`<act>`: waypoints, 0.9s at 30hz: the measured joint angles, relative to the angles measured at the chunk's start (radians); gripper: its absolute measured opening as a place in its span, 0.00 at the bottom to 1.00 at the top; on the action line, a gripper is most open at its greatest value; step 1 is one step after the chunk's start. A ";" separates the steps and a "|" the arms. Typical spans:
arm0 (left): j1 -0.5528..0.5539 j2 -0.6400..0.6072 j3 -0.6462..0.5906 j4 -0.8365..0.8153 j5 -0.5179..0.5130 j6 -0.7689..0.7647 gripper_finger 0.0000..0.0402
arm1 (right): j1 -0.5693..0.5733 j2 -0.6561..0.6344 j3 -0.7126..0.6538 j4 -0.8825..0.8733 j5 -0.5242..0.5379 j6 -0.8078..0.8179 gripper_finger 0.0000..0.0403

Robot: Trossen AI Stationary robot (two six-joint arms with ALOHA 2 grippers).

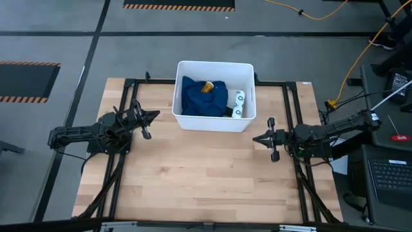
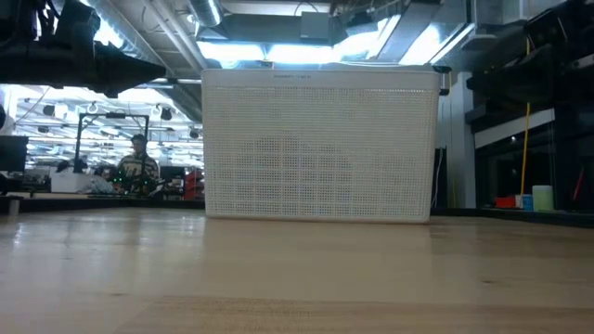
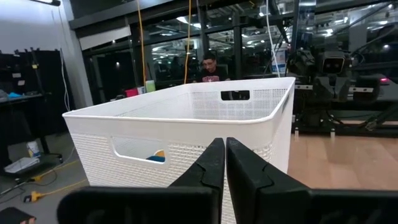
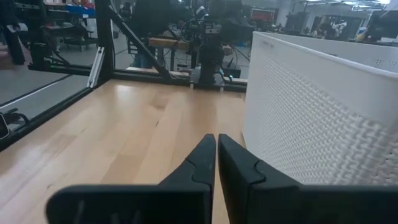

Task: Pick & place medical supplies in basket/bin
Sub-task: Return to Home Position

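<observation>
Grey workshop floor surrounds the wooden table (image 1: 206, 174). The white bin (image 1: 212, 122) stands far-centre, its long axis left-right. The dark blue cloth (image 1: 199, 100) fills its left. The left gripper (image 1: 153, 116) and right gripper (image 1: 255, 138) flank the bin, fingers pressed together. The packet (image 1: 239, 103) lies inside right, and the orange bottle (image 1: 208, 86) rests on the cloth.

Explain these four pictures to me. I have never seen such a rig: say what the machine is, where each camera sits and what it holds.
Two dark robot arms work at a wooden table. One picture looks straight down, one looks level across the tabletop, and one comes from each arm's wrist. The left end effector and the right end effector sit either side of a white tub, both shut and holding nothing. In the tub lie a dark blue cloth, an orange bottle and a white printed packet.
</observation>
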 joint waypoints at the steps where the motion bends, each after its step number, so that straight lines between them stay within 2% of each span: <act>1: 0.000 0.000 0.000 0.000 0.000 0.000 0.02 | 0.000 0.000 0.000 0.000 0.000 0.003 0.06; 23: 0.000 0.000 0.000 0.000 0.000 0.000 0.02 | 0.000 -0.002 0.001 -0.005 -0.001 -0.002 0.06; 27: 0.000 0.000 0.000 0.000 0.001 0.000 0.02 | 0.009 -0.078 0.002 -0.082 -0.022 -0.002 0.06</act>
